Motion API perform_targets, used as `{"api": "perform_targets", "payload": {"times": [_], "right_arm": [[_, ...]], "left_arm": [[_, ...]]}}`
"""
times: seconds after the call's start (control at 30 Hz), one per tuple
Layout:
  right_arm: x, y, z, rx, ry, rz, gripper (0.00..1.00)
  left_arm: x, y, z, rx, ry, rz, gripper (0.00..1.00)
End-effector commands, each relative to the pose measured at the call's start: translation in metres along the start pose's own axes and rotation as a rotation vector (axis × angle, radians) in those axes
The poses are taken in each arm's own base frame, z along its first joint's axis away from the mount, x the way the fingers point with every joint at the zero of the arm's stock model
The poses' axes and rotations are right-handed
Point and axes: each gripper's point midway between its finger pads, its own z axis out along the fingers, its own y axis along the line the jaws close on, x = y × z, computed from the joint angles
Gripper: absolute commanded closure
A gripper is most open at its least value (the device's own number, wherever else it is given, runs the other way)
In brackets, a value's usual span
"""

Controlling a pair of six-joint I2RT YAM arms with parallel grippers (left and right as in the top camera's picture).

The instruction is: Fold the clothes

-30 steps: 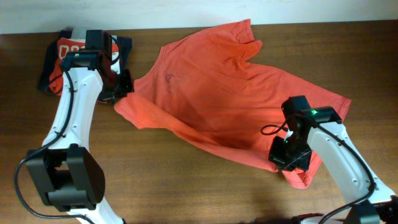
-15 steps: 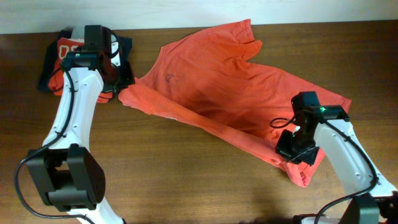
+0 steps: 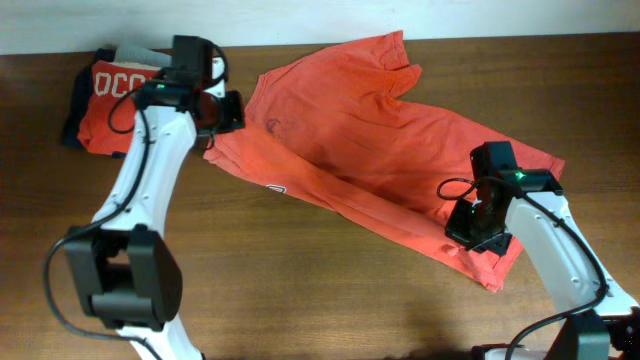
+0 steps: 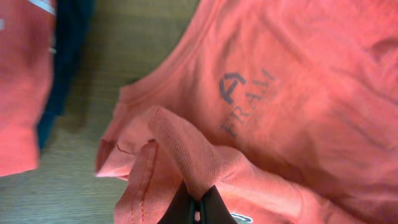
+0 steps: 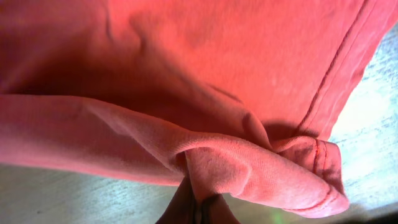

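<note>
The coral-red shirt (image 3: 370,130) lies spread across the table, its front edge lifted and folded back in a long band. My left gripper (image 3: 222,125) is shut on the shirt's left corner near the dark chest emblem (image 4: 231,88); in the left wrist view the jaws pinch a ridge of fabric (image 4: 186,155). The white-edged hem label (image 3: 275,187) shows on the folded band. My right gripper (image 3: 478,232) is shut on the shirt's lower right edge; the right wrist view shows a bunched fold (image 5: 261,168) clamped in the jaws.
A folded navy garment with a red panel (image 3: 105,95) lies at the back left, close to my left arm. The wooden table (image 3: 300,290) shows in front of the shirt. The table's far edge meets a white wall.
Both grippers have carried the shirt's front edge away from the table's front, folding it back over the shirt. My left gripper moved right and back; my right gripper moved slightly back.
</note>
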Motion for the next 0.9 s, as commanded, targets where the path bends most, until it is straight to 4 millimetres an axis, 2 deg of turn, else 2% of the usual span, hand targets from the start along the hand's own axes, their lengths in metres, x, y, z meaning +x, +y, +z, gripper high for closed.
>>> {"api": "perform_targets", "payload": {"times": [0.0, 0.13, 0.3, 0.87], "right_arm": [[-0.012, -0.004, -0.004, 0.023, -0.046, 0.008, 0.96], [-0.018, -0.01, -0.004, 0.062, -0.079, 0.009, 0.96], [-0.027, -0.018, -0.006, 0.115, -0.127, 0.015, 0.96], [-0.041, -0.016, -0.005, 0.116, -0.184, 0.019, 0.96]], "left_arm": [[0.002, 0.003, 0.023, -0.026, 0.025, -0.001, 0.99], [0.001, 0.003, 0.035, -0.025, 0.025, 0.0, 0.99], [-0.01, 0.001, 0.034, -0.016, -0.016, 0.003, 1.0], [-0.035, -0.025, 0.033, 0.03, -0.132, 0.041, 0.99]]}}
